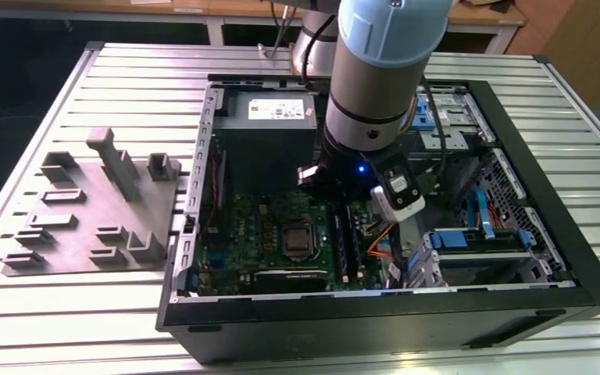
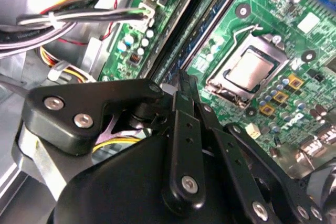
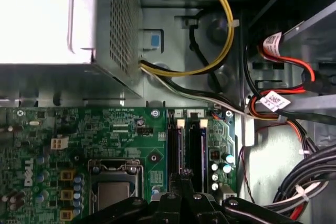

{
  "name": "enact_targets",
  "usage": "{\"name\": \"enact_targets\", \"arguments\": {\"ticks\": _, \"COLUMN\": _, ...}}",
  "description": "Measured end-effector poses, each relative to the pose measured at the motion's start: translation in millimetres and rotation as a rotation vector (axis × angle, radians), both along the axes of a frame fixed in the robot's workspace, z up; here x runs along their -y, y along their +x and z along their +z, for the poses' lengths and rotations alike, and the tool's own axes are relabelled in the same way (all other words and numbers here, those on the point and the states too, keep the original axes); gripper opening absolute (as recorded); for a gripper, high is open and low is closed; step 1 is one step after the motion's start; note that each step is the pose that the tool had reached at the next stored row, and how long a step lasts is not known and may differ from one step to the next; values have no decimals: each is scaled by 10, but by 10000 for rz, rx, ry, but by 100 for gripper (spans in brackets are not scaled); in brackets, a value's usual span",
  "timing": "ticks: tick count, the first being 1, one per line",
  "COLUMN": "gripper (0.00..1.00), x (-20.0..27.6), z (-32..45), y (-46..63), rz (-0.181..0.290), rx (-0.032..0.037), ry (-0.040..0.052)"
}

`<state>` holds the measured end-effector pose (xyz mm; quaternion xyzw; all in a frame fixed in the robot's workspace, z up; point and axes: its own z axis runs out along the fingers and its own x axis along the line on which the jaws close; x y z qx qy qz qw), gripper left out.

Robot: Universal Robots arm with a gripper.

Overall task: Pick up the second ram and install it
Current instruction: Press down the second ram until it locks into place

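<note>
Hovering at lower centre of the first wrist view, the gripper has its fingers drawn narrow right over the second ram (seemingly the dark strip in the motherboard's slot), long axis running up-frame.

You can make out little print well enough to read. White labels sit on the grey power-supply box, and small white tags hang on the red cables in the first wrist view, but their print is too small. The green motherboard carries white lettering beside its socket, which reads "DELL".
</note>
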<state>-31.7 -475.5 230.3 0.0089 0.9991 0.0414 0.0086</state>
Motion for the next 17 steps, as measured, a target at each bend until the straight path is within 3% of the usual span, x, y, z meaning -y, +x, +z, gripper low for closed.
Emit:
{"name": "enact_targets", "arguments": {"ticks": 7, "gripper": 10, "x": 8, "z": 26, "y": 1, "rz": 2, "rx": -1, "ry": -1}}
{"name": "enact_targets", "arguments": {"ticks": 17, "gripper": 10, "x": 243, "z": 25, "y": 4, "rz": -3, "rx": 0, "ry": 0}}
